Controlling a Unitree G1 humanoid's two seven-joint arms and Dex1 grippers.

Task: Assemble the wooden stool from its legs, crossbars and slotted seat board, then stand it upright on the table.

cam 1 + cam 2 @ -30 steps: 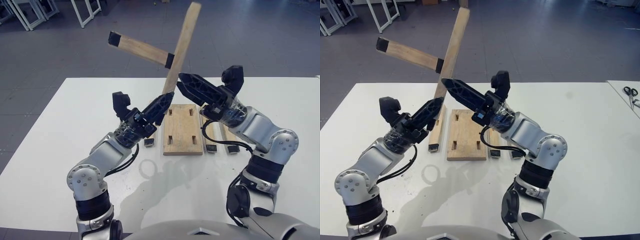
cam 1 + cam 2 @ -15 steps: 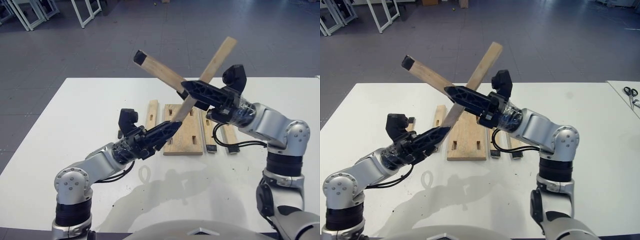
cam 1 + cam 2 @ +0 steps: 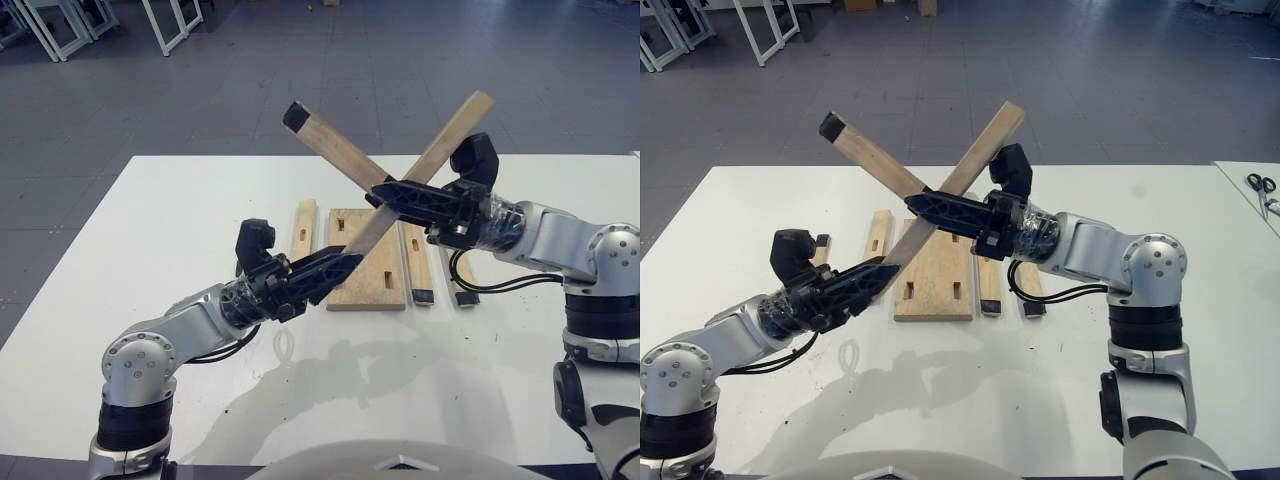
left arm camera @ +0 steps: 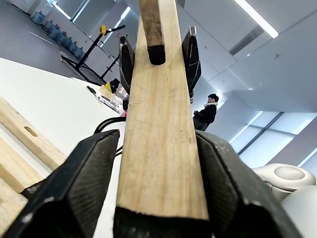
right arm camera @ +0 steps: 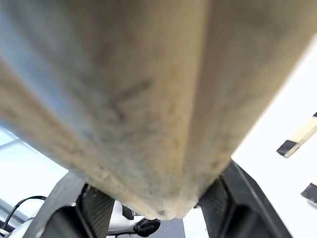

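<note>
While the seat board [image 3: 372, 288] is lying flat on the table [image 3: 150, 230], near the middle of its far edge, the right gripper is holding one joined piece in the air above it, and the left one is letting go of that piece. This piece is a long bar [image 3: 447, 132] with a shorter bar [image 3: 330, 148] standing out from its middle part, so the two are making a slanted T. The long bar is rising from just above the board's near-left corner toward the far right. The shorter bar is pointing up and to the far left, and its free end is black.

Narrow slots are showing in the face of the board. One loose bar [image 3: 304, 222] is lying just beside the board's left edge, parallel to it. Two others with black near ends are lying on the right side: the first one [image 3: 417, 268] close beside the board's right edge, the second one [image 3: 1030, 292] a little farther toward the table's right edge.

The left gripper [image 3: 345, 262] is letting go of the lower end of the long bar, one finger on each side of the wood. Its arm is lying low over the table, with the elbow bent toward the near-left corner and the forearm pointing at the board. The right gripper [image 3: 380, 190] is gripping the same long bar at the place where the shorter bar joins it, its fingers pressed on both sides. This arm is held higher, the elbow out over the right side of the table, the forearm nearly level and pointing to the robot's left.
</note>
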